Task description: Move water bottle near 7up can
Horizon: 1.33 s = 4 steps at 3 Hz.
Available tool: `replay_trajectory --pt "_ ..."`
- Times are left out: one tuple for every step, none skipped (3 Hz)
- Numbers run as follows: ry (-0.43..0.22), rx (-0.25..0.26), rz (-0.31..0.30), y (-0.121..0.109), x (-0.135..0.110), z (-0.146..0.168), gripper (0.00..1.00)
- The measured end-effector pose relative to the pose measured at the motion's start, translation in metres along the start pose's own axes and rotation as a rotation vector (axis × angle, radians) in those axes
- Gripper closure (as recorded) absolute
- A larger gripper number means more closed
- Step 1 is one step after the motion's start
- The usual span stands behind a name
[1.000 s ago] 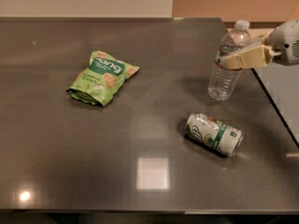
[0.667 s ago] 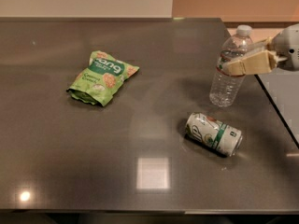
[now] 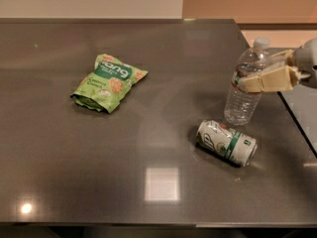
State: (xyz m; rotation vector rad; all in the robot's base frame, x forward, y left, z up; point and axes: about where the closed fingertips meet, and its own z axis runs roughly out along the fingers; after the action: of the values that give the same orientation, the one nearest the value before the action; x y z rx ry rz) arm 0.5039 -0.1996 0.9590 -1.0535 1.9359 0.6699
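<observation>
Lying toward the left of the dark glossy table is a green snack bag, crumpled and set at a slant, with its printed face up. It is well apart from everything else. Nearer the front edge, around the middle, a bright square of light reflects off the tabletop, and a small round glint shows at the near left corner.

Right of centre, the 7up can lies on its side on the table, its long axis running from far left to near right, with the green band and lettering facing up.

Just beyond the can, on its far right side, the water bottle stands nearly upright with its white cap on top and leaning slightly right. Its base is close to the can but does not touch it. Whether the base rests on the table cannot be told.

The gripper reaches in from the right edge and is clamped around the bottle's upper half, by the label band. One cream-coloured finger crosses the front of the bottle and the other sits behind it.
</observation>
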Motion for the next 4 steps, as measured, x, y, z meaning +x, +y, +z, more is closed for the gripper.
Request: replay_trajectory --pt "-0.001 0.014 -0.008 0.005 0.007 0.001 1.0" --pt "0.001 0.02 -0.013 0.007 0.014 0.004 0.83" --pt "-0.007 0.019 -0.016 0.009 0.018 0.006 0.59" --pt "-0.029 0.013 -0.03 0.009 0.02 0.007 0.36"
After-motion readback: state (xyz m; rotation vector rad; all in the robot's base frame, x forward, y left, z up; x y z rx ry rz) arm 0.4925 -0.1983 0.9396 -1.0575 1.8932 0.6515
